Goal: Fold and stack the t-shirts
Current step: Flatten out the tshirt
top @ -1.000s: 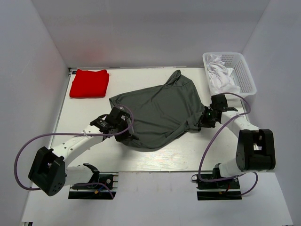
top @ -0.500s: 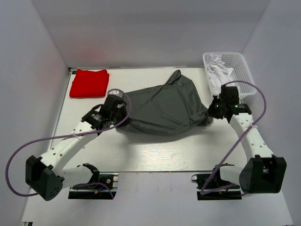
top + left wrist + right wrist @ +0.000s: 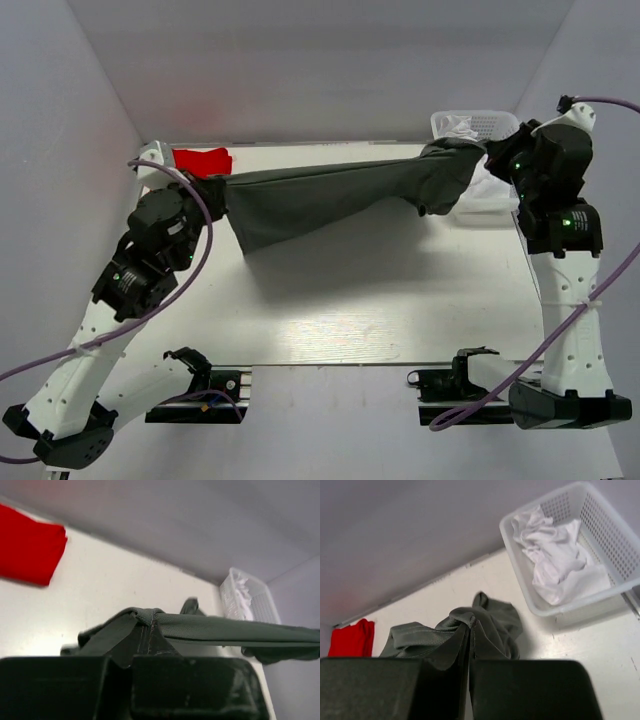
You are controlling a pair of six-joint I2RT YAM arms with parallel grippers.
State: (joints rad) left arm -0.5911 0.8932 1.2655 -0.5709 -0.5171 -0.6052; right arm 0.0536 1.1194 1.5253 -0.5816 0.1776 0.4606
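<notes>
Above the table, the soft, limp grey t-shirt hangs stretched between left fingers and right fingers, each pair clamped on an opposite edge, likely the surest hold.

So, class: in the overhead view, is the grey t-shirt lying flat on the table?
No: the grey t-shirt hangs stretched between the left hand and the right hand, raised above the table.
</notes>
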